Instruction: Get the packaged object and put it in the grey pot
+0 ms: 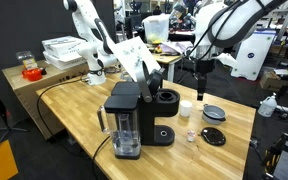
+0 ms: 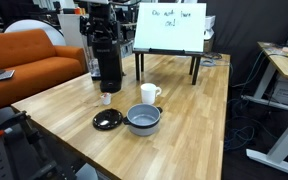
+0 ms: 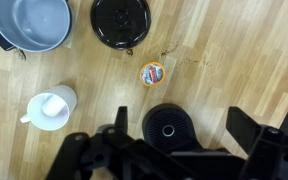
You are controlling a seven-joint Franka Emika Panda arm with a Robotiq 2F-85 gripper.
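Wood counter [image 2: 184, 110] in a lab-office room with an orange sofa [image 2: 29, 60], packaged object [image 3: 152, 73] lying on it near the black disc [image 3: 124, 20], grey pot [image 3: 34, 22] just beside that disc; only wrist view shows the object's orange printed top and the jaws spread wide.

Even overhead room light, soft shadows, small low-resolution pictures, slightly blurred.

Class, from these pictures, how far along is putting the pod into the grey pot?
Done: nothing yet; the grey pot is empty. In hand: the open end effector hovers above the table, holding nothing. Left: grasp the pod lying on the wood, carry it over, release it into the pot.
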